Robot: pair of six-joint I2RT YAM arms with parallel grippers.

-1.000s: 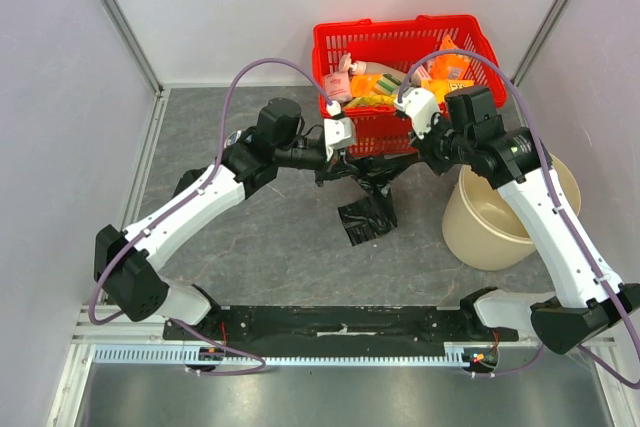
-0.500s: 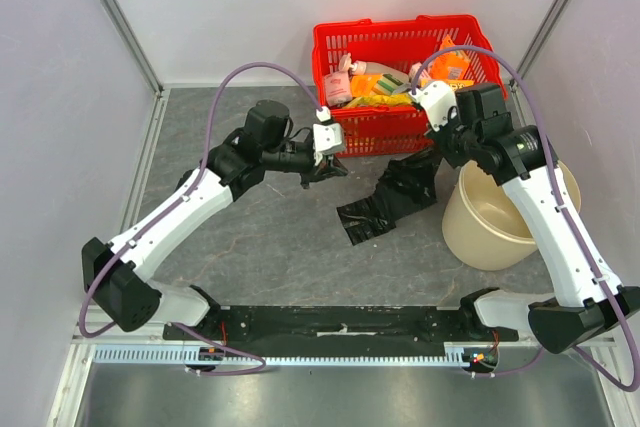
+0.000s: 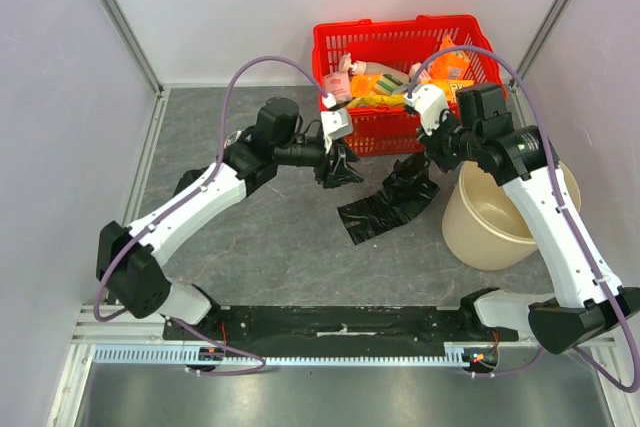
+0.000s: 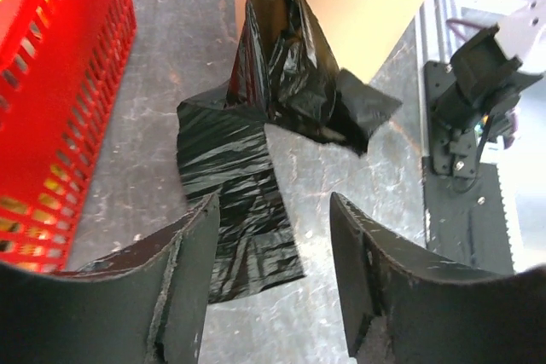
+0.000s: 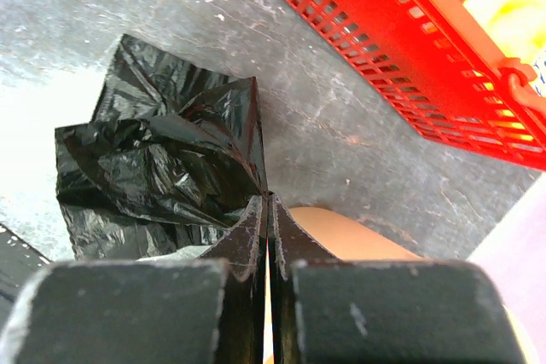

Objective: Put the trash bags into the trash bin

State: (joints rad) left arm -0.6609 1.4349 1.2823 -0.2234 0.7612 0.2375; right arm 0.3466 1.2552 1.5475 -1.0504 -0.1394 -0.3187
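Two claws over the grey desk (image 3: 270,247), only one loaded.

Right claw (image 5: 267,199): jaws pressed flat together, pinching a peak of the black bag (image 3: 385,202). The bag hangs from that pinch in a crumpled drape. Its lower end lies flat on the desk as a folded rectangular strip.

Bag position: on the desk in front of the basket (image 3: 400,132), just left of the bin (image 3: 495,227), not in it.

Left claw (image 4: 273,202): jaws partway apart, nothing between them, no contact with the bag. Left wrist view looks past both fingers at the flat strip on the desk, with the lifted part beyond it and the bin wall behind. In the top view this claw sits just in front of the basket's near wall, close beside the bag's left edge.

Bin: round, beige, upright on the desk at the right, under the right forearm and near the basket's right corner. Wall is plain.

Basket: red mesh, at the back of the desk against the rear panel. It holds packets (image 3: 380,87) in orange, yellow and pink. Print on them is too small to read.

Bag surface is plain glossy black.
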